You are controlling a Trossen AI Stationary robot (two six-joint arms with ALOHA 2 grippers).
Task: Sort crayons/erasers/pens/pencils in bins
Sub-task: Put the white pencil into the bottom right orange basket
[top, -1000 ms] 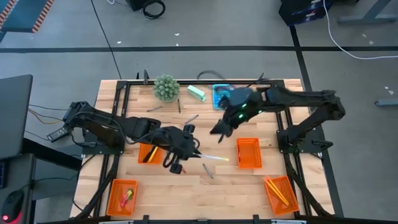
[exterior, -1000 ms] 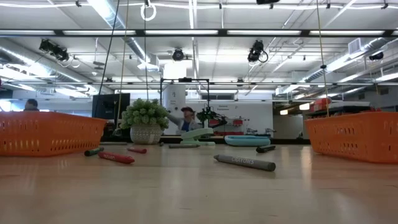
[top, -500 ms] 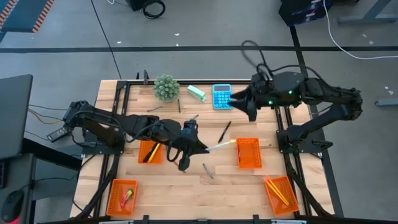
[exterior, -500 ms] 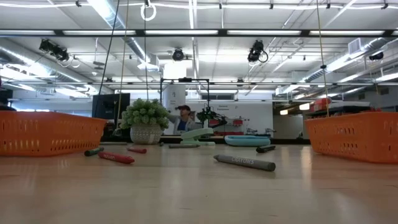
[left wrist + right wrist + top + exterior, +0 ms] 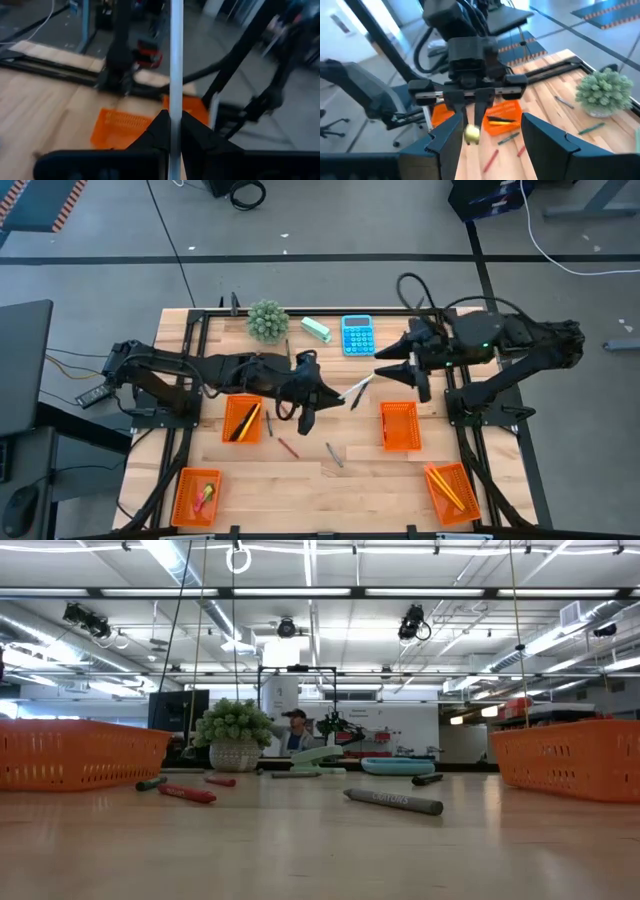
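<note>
My left gripper [image 5: 332, 396] hangs over the table's middle, shut on a long pale pencil [image 5: 357, 385] with a yellow tip [image 5: 471, 134]. The pencil's free end points at my right gripper [image 5: 385, 370], which hangs open just to the right of it, facing the left gripper; its fingers [image 5: 445, 145] stand wide apart with nothing between them. Four orange bins [image 5: 243, 420], [image 5: 197, 495], [image 5: 399, 425], [image 5: 447, 490] stand on the table. A red crayon [image 5: 288, 448] and a grey stick [image 5: 335, 455] lie flat near the middle. My left gripper pinches the pencil's shaft [image 5: 175, 112] between its two fingers [image 5: 160, 131], well back from the free end. The pencil runs along the fingers and sticks out ahead of them, toward the far right. It is lifted clear of the table, nearly level.
A small green plant [image 5: 267, 320], a mint-green block [image 5: 316, 330] and a blue calculator [image 5: 357, 335] stand along the far edge, with two dark pens [image 5: 290, 350], [image 5: 248, 355] near the plant. The low view shows a red crayon [image 5: 187, 794] and a grey stick [image 5: 393, 802].
My left gripper has risen and gone toward the far right with the pencil, rolling about its own line; the pencil now points far right instead of straight right. My right gripper has risen from the table's middle and drawn back toward the right edge, staying open.
</note>
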